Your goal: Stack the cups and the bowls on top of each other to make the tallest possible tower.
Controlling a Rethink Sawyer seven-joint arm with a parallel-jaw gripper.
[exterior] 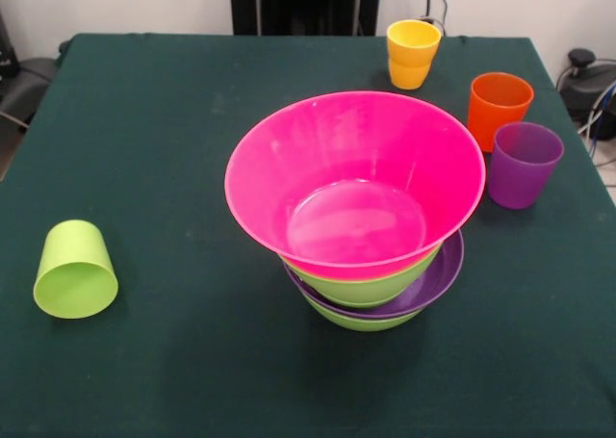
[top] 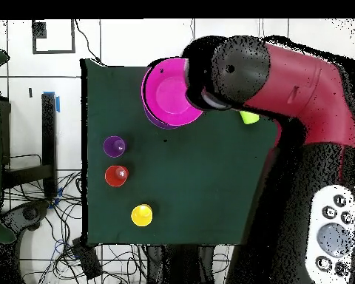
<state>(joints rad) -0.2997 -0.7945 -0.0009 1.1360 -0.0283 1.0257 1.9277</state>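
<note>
The tower stands mid-table: a wide pink bowl (exterior: 356, 168) on top, then a lime green bowl (exterior: 371, 289), a shallow purple bowl (exterior: 438, 279) and another lime green bowl (exterior: 361, 321) at the bottom. The pink bowl also shows in the overhead view (top: 166, 92), partly under the arm. A lime green cup (exterior: 75, 270) lies on its side at the left, mouth toward the camera. The yellow-orange cup (exterior: 412, 53), orange cup (exterior: 498, 109) and purple cup (exterior: 523, 164) stand upright at the right. The small red bowl is hidden. The gripper shows in neither view.
The dark green table (exterior: 192, 120) holds everything. In the overhead view the red and black arm (top: 299, 81) reaches over the table's edge above the tower. The robot's pedestal (exterior: 303, 5) stands at the far side. Cables lie beside the table (top: 55, 214).
</note>
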